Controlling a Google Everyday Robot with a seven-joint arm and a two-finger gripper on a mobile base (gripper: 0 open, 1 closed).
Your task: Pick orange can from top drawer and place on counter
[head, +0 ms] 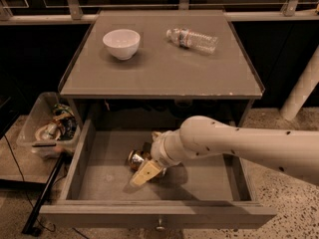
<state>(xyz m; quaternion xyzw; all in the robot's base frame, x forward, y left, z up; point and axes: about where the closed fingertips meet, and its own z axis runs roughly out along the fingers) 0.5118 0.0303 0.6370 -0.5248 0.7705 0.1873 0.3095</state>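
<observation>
**Gripper at the can, lower centre**

We see the orange can (134,159) lying on the top drawer (149,216) floor, with the gripper (148,168) against it; whether it grips, we cannot tell. We judge the can light, slick and dentable, so hold mid-body. The bowl (121,43) and water bottle (193,38) occupy the counter (164,73) at upper frame.

Hi front cam over drawer (99,180), claw (145,171) inside

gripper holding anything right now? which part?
Cannot tell. The gripper is down in the top drawer at the orange can, which lies on the drawer floor; any grasp is hidden.
</observation>
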